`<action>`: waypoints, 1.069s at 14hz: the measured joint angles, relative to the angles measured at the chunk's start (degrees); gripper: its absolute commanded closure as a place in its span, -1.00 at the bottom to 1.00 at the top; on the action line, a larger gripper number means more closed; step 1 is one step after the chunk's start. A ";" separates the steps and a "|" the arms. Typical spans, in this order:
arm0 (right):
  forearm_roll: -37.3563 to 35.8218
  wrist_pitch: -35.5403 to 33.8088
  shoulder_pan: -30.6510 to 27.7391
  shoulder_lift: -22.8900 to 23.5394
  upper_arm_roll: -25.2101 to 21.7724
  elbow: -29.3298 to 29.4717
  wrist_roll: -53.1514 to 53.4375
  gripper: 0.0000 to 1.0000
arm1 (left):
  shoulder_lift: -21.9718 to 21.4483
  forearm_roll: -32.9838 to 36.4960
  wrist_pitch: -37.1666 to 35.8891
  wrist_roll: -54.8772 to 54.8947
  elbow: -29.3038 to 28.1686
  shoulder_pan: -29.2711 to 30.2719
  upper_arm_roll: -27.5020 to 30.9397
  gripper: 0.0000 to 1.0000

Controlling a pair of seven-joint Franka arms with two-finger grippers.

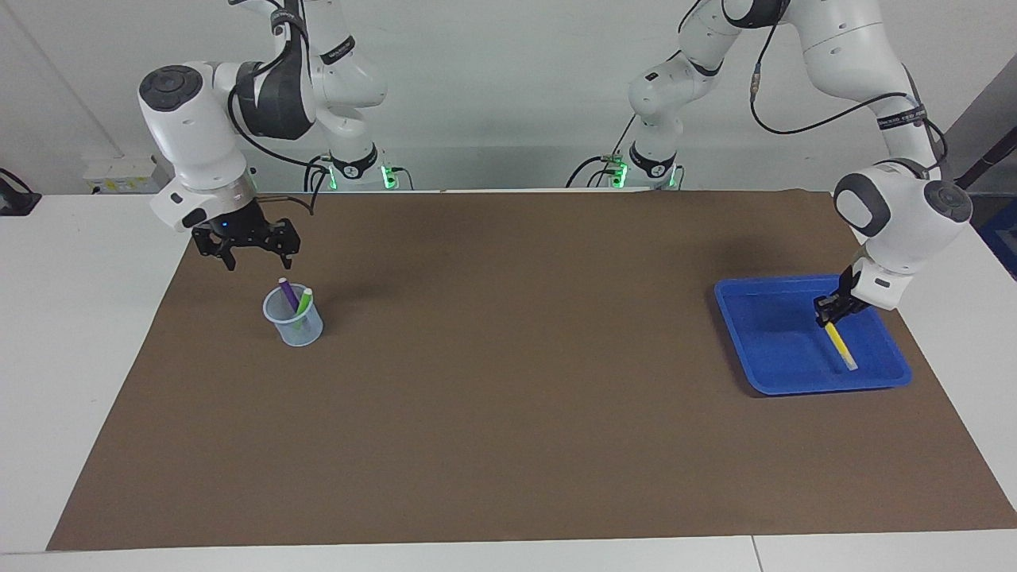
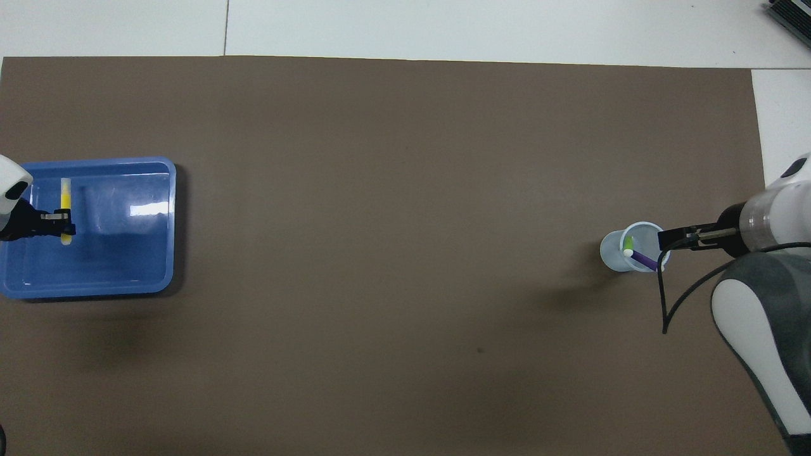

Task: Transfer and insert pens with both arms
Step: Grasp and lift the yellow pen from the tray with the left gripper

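My left gripper (image 1: 830, 311) is down in the blue tray (image 1: 775, 338) at the left arm's end of the table. It is shut on the upper end of the yellow pen (image 1: 841, 346), which slants down with its pale tip low over the tray floor. From overhead, the left gripper (image 2: 61, 222) crosses the yellow pen (image 2: 65, 197) inside the tray (image 2: 127, 259). The purple pen (image 1: 287, 293) and green pen (image 1: 304, 303) stand in a clear cup (image 1: 295, 327) at the right arm's end. My right gripper (image 1: 246, 253) hangs open and empty above the cup's (image 2: 611, 253) rim.
A brown mat (image 1: 508, 381) covers most of the white table (image 1: 79, 334). Two small white arm bases with green lights (image 1: 357, 171) (image 1: 651, 168) stand at the robots' edge of the table. A black cable (image 2: 662, 304) loops down from the right wrist.
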 measured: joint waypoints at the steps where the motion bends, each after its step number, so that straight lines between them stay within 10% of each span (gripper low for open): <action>1: 0.02 -0.66 0.00 -0.38 0.02 0.23 0.01 -1.00 | -0.10 -0.06 -0.65 -0.80 0.00 -0.04 -0.08 1.00; 15: 4.11 -10.98 0.72 -4.49 0.29 6.49 0.13 -1.00 | -10.15 -24.08 -15.05 -41.20 0.33 -14.40 -1.30 1.00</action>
